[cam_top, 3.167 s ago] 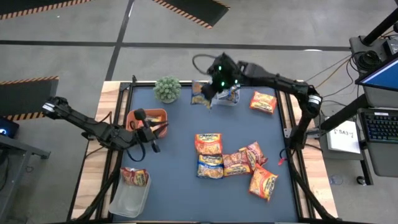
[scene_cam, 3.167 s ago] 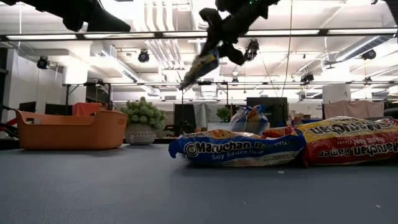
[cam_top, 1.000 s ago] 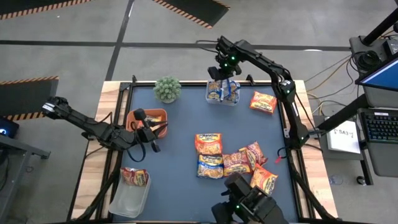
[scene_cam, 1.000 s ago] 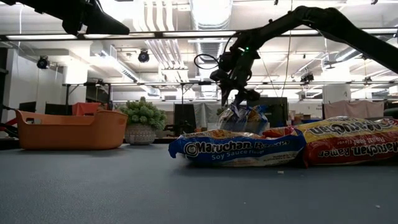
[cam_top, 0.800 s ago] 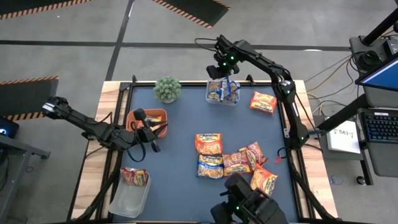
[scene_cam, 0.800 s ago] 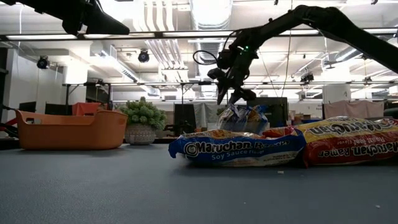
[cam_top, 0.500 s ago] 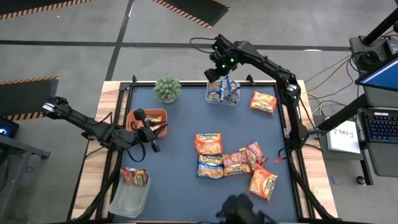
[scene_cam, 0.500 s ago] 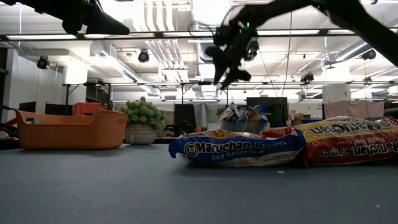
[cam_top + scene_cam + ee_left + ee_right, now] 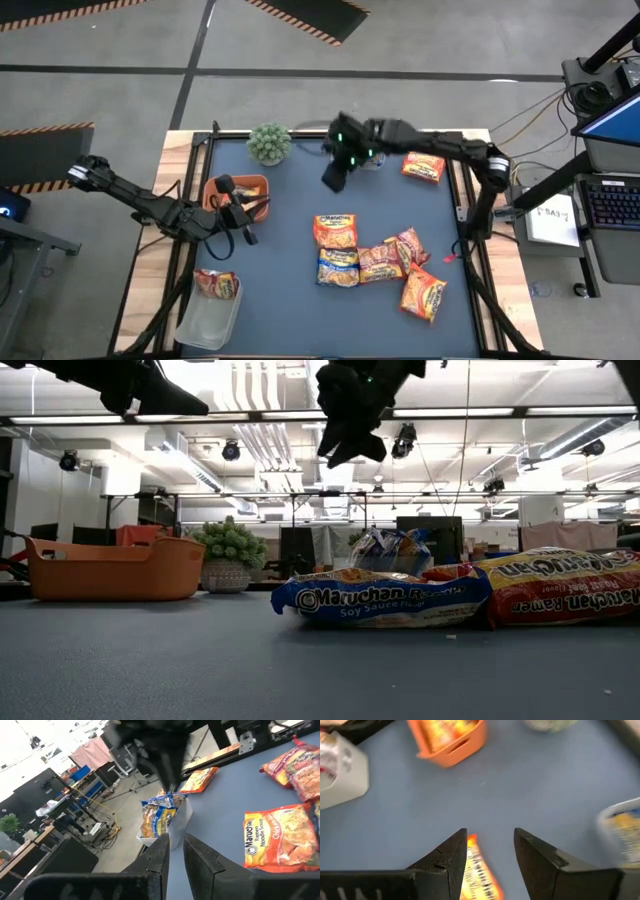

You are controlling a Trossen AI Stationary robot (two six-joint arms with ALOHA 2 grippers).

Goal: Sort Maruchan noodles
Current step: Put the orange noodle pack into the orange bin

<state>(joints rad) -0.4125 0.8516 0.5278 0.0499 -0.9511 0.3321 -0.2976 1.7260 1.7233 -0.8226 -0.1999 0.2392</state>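
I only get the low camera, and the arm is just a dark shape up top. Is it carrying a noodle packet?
Observer: No. The wrist camera shows the right gripper open, with nothing between its fingers.
Operator: What's under it?
Observer: Seen from above, it hangs over bare mat, between the plant and the clear tub of blue packets.
Operator: And the other arm?
Observer: The left gripper waits beside the orange tray, which has orange packets inside.
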